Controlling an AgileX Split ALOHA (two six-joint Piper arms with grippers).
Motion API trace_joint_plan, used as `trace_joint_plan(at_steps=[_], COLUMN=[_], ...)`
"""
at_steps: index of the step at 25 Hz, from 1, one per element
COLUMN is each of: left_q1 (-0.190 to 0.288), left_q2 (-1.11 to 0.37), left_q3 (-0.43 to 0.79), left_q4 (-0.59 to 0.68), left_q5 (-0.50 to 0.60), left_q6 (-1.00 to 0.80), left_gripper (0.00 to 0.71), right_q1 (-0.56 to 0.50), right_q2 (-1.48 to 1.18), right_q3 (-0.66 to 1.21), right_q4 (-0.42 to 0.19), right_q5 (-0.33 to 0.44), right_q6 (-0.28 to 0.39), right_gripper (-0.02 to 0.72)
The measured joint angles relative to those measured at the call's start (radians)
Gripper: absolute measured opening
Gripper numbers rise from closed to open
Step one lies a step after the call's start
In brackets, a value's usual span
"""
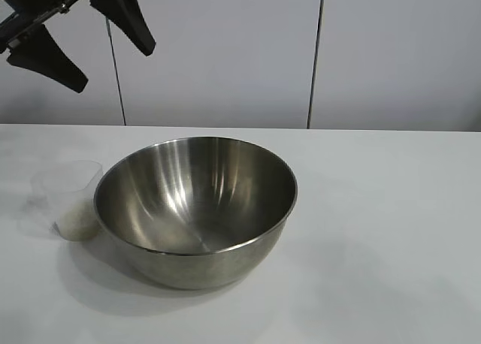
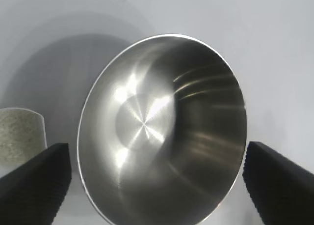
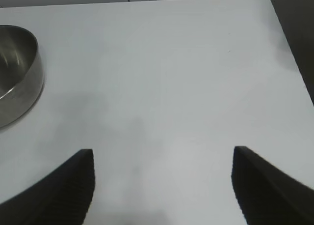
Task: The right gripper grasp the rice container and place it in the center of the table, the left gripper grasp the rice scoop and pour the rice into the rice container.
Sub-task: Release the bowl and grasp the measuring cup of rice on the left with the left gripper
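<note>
- White surface (image 1: 391,231), plain and flat; behind it a pale panelled wall (image 1: 225,51) with two dark vertical seams.
- Rice container (image 1: 195,209): big shiny steel bowl, upright on the surface, left of centre in the exterior view; nothing inside it, bare metal bottom shows in the left wrist view.
- Rice scoop (image 1: 71,197): small clear plastic cup standing just beside the bowl's left side; cannot tell if they touch.
- Rice (image 1: 77,225): white grains filling the lower part of the scoop.
- Left gripper (image 1: 79,36): up in the air at top left of the exterior view, above and behind the scoop, fingers (image 2: 34,183) spread wide, holding nothing; bowl sits between them in its wrist view.
- Right gripper (image 3: 162,185): out of the exterior view; its wrist view shows fingers (image 3: 267,185) apart over bare surface, bowl off to one side, nothing gripped.
</note>
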Motion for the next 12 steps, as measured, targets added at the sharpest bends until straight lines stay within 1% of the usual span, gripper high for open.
trace_joint_plan(at_steps=[3, 8, 12], left_q1=[0.000, 0.000, 0.000], left_q2=[0.000, 0.000, 0.000], left_q3=[0.000, 0.000, 0.000], left_q4=[-0.011, 0.008, 0.025], left_q5=[-0.030, -0.013, -0.005], left_q6=[-0.005, -0.038, -0.028], left_gripper=[0.687, 0.687, 0.687], right_q1=[0.000, 0.000, 0.000], right_q2=[0.000, 0.000, 0.000], right_q3=[0.000, 0.000, 0.000], right_q4=[0.000, 0.001, 0.001], right_q5=[0.000, -0.001, -0.003], right_q6=[0.000, 0.000, 0.000], right_gripper=[0.536, 0.536, 0.536])
